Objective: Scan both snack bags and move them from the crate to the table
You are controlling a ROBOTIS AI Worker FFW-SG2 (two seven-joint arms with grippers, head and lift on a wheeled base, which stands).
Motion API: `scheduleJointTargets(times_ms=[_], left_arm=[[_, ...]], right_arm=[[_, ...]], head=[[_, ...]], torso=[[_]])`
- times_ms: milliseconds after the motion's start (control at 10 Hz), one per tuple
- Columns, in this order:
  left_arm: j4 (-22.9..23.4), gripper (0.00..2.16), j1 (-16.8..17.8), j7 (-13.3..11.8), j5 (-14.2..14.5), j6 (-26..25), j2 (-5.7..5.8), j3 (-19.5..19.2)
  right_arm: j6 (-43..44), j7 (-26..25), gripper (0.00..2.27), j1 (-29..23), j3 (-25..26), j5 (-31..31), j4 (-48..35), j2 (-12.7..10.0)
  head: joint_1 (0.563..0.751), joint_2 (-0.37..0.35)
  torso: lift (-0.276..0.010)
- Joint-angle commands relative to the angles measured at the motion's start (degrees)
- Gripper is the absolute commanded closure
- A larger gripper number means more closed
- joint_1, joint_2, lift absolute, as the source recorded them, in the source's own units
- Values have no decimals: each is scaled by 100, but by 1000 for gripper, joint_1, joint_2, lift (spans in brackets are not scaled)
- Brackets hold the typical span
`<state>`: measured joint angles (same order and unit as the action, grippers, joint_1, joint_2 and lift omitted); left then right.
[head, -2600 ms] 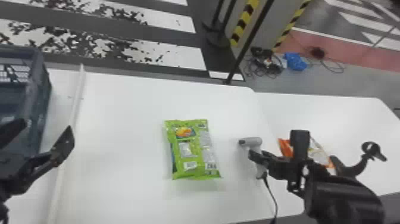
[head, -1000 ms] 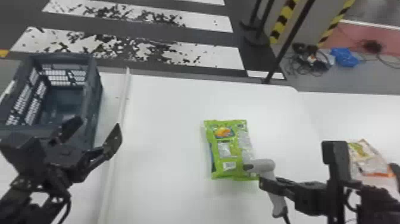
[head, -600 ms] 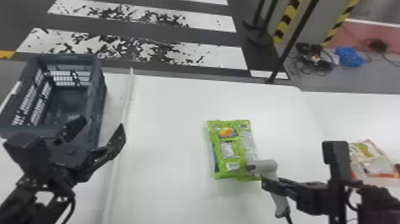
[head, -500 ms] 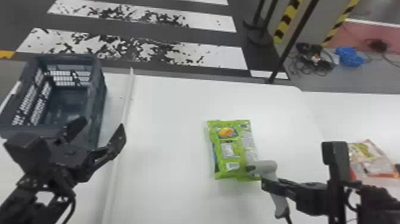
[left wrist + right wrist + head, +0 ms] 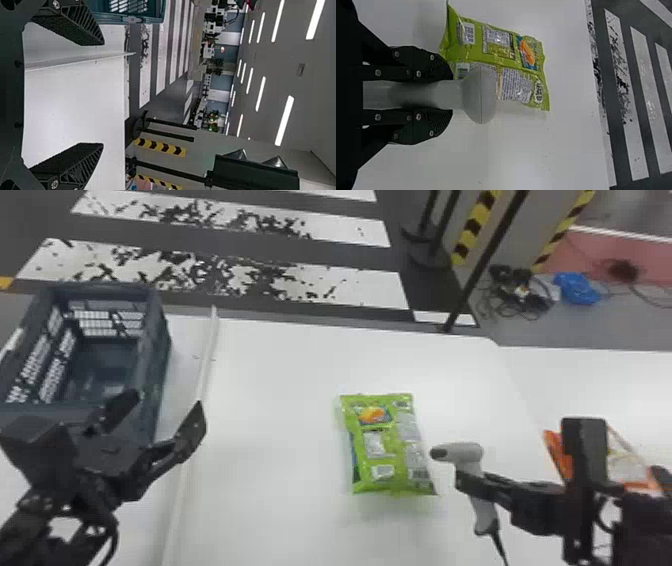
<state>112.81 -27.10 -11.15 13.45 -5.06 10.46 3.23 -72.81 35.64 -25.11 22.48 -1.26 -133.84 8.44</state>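
- Shifting right over the table [image 5: 280,365]: my right claw [image 5: 449,95], closed round the scanner [image 5: 467,452].
- Green bag [image 5: 387,450] hasn't moved; it lies flat on the table, middle stretch. Scanner head overlapped its near right corner in the head view a moment ago, now sits just beside it.
- Orange bag [image 5: 559,452], off to the right, shows a corner that my right claw was covering.
- Meaning: both bags are out, so moving looks done and scanning is the live step. Perhaps the green bag is just read, perhaps I'm re-aiming; no sign of a read either way. If unread, I'd bring the nose back over the barcodes [image 5: 468,33].
- Crate [image 5: 159,360], far left: cut off at the edge, near side partly behind my left claw [image 5: 103,94], which is parked there, fingers spread, holding nothing.
- Orange bag's middle is behind my right claw; its barcode I can't make out.
- Scanner's height above the table: can't judge.
- Cable [image 5: 500,547] runs out of frame.
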Motion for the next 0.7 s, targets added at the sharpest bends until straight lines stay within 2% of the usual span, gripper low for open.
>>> scheduleJointTargets(times_ms=[0,200,400,600], left_arm=[[4,87,3,-1,0,0,9,11],[13,87,3,-1,0,-18,9,29],[13,87,20,-1,0,-53,18,47],[13,87,38,-1,0,-53,27,64]], right_arm=[[868,-215,2250,261,177,-50,684,132],[1782,-382,2250,603,177,-50,1659,369],[2468,-452,2250,928,72,47,2486,642],[2573,-531,2250,1262,-113,161,3083,817]], head=[[695,-222],[695,-280],[695,-306],[695,-331]], torso=[[-88],[-88],[-88],[-88]])
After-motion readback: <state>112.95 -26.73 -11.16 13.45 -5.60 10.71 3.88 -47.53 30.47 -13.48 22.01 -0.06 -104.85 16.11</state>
